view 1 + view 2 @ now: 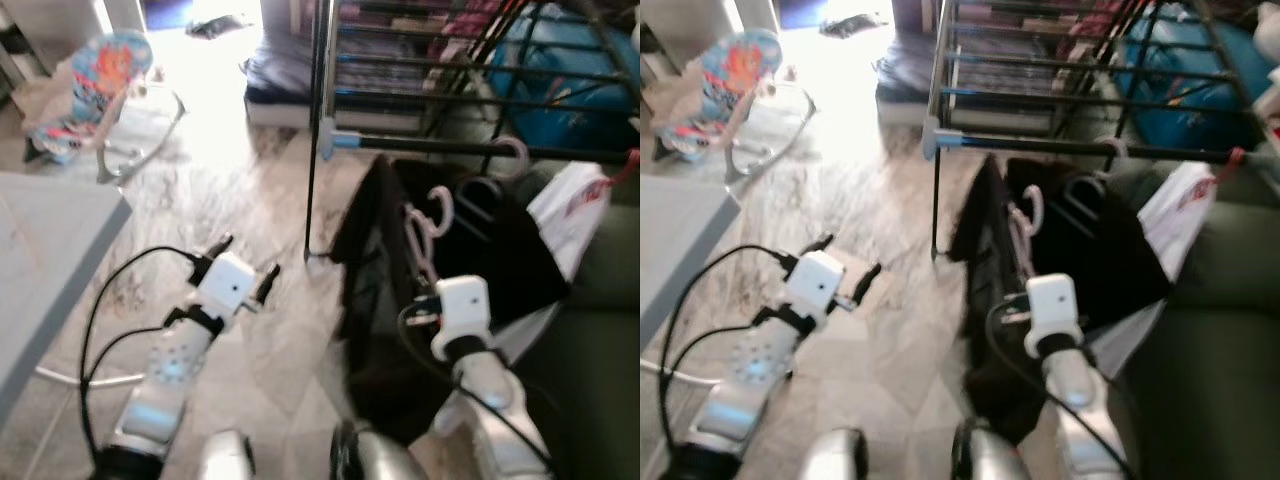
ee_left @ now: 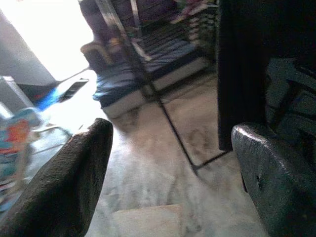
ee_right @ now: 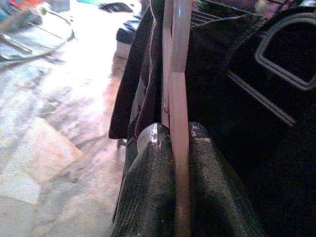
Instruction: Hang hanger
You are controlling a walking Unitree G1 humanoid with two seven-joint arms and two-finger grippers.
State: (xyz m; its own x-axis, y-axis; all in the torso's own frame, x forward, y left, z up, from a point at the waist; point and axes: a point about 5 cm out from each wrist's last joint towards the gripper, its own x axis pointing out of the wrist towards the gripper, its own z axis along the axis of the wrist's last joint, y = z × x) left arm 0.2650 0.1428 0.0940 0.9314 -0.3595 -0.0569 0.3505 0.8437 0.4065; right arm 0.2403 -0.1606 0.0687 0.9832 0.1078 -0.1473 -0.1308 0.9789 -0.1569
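Note:
A pink plastic hanger [image 1: 432, 218] carries a black garment [image 1: 385, 290] that droops toward the floor. My right gripper [image 3: 177, 197] is shut on the hanger's [image 3: 178, 74] flat pink bar, with both black fingers [image 3: 148, 192] pressed against it. The hanger's hook sits just below the clothes rack's dark rail [image 1: 470, 148]. A grey hanger [image 1: 1080, 205] hangs on black cloth beside it, and a pale hook [image 1: 512, 152] rests on the rail. My left gripper [image 1: 248, 265] is held out over the marble floor, left of the rack post, open and holding nothing.
The rack's upright post [image 1: 316, 130] stands between my arms. A white cloth [image 1: 575, 205] hangs at the rack's right end, a green sofa [image 1: 1210, 380] lies at right, a grey table [image 1: 40, 260] at left, a baby bouncer [image 1: 95, 90] far left, and a mattress [image 1: 905, 70] behind.

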